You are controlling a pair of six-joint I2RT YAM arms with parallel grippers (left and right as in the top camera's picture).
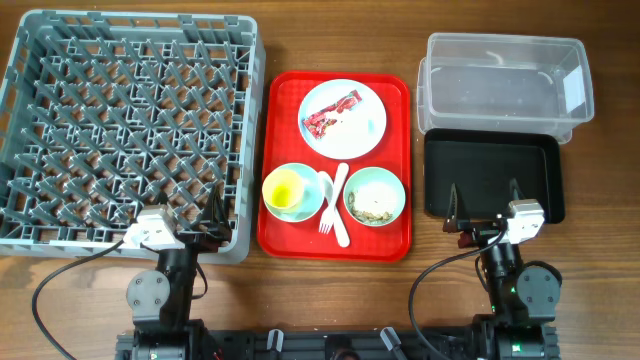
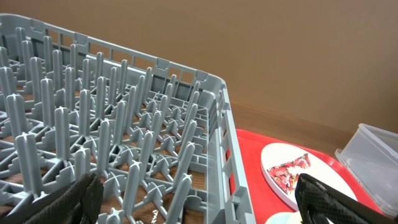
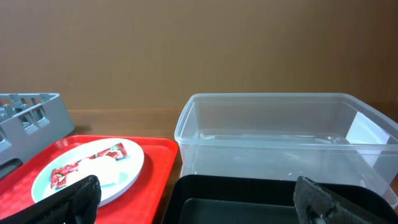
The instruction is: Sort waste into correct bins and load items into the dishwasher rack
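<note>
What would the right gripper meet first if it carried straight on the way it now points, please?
Most likely the near wall of the clear tub, passing above the black tray; depth is unclear.

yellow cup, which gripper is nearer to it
Left. The left gripper is over the rack's near right corner, just beside the yellow cup; the right gripper is over the black tray, farther off.

Bright, even light; sharp, shadowless

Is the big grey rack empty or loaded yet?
Empty. Overhead, nothing lies inside the rack; the plate sits on the red tray.
</note>
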